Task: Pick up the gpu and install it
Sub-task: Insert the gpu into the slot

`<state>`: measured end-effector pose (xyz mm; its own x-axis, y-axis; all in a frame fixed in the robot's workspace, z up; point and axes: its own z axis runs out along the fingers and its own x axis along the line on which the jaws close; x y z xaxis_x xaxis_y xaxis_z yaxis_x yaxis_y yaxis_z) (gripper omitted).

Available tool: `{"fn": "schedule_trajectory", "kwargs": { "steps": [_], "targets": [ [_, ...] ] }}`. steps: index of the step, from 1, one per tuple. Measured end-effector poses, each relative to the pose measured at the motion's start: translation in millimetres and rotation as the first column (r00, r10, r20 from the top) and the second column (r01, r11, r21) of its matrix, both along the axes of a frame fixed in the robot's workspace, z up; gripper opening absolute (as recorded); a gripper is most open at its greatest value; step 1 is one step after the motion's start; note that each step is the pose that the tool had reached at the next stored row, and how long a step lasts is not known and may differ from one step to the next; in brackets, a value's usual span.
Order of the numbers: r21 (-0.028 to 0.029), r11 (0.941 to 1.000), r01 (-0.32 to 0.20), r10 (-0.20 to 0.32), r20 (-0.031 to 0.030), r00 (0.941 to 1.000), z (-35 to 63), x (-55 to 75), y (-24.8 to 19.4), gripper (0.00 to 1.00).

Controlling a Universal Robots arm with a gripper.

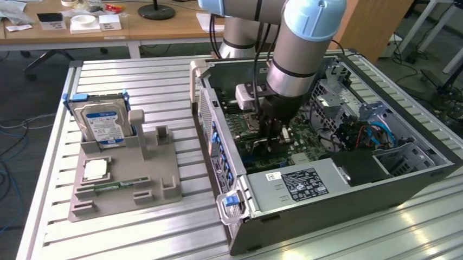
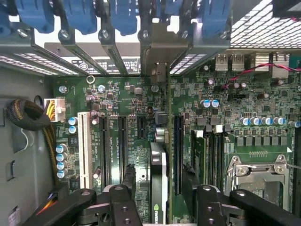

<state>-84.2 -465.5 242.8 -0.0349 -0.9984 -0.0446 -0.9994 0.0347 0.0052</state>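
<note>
The gpu (image 2: 158, 162) stands edge-on in a slot of the green motherboard (image 2: 127, 94), its black cooler and green board running up to the silver bracket (image 2: 159, 52) at the case's rear wall. My gripper (image 2: 160, 180) straddles the card from above, open. One of its black fingers (image 2: 130, 181) is on each side of the card, with a small gap to it. In the exterior view the gripper (image 1: 276, 142) reaches down into the open computer case (image 1: 326, 200), over the motherboard.
On the slatted table at the exterior view's left, a grey holder (image 1: 123, 179) carries a silver hard drive (image 1: 105, 122), a processor chip (image 1: 95, 169) and a memory stick (image 1: 116, 186). Inside the case are a white slot (image 2: 84, 148), the processor socket (image 2: 256, 174), cables (image 2: 26, 115) and blue latches (image 2: 122, 16).
</note>
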Motion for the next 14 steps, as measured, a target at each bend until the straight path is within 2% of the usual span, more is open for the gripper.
{"fn": "schedule_trajectory", "kwargs": {
  "steps": [14],
  "targets": [
    [0.0001,1.0,0.0,0.0,0.0,1.0,28.8,0.0,0.0,0.52]
  ]
}}
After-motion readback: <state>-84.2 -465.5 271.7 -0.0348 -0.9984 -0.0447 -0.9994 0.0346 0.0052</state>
